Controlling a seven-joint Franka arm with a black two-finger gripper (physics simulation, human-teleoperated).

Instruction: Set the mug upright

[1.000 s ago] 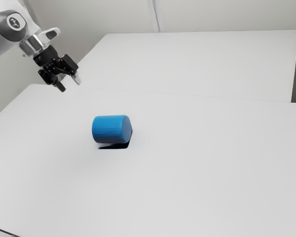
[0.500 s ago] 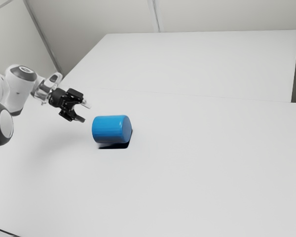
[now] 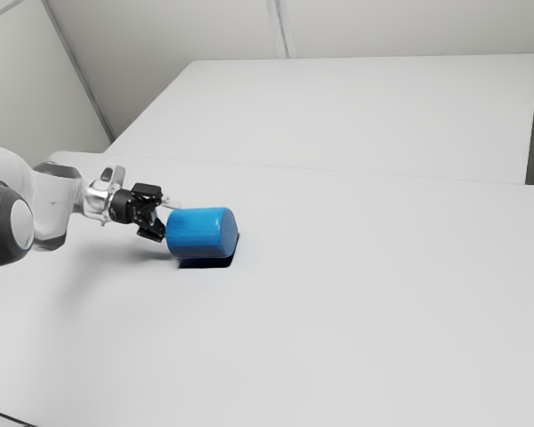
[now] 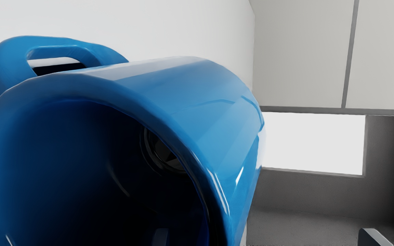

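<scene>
The blue mug (image 3: pixel 202 233) lies on its side on the white table, its closed base toward the exterior view's right and its mouth toward the gripper (image 3: pixel 168 220), which is right at the rim. In the wrist view the mug (image 4: pixel 197 102) shows its dark hollow, with the handle (image 4: pixel 5 65) sticking out from its side. The open gripper (image 4: pixel 266 236) straddles the mug's wall: one finger (image 4: pixel 161 237) overlaps the mouth, the other (image 4: pixel 371 237) is outside the wall, with a wide gap between them.
The white table (image 3: pixel 338 320) stretches around the mug, and another white surface (image 3: pixel 365 116) lies behind it. A dark cable (image 3: pixel 7 415) is at the exterior view's lower left corner. Pale wall panels (image 4: pixel 303 51) stand beyond the mug in the wrist view.
The arm has come down and toward the exterior view's right, bringing the gripper from above the table's far left to the mug's mouth. The mug has not moved.
</scene>
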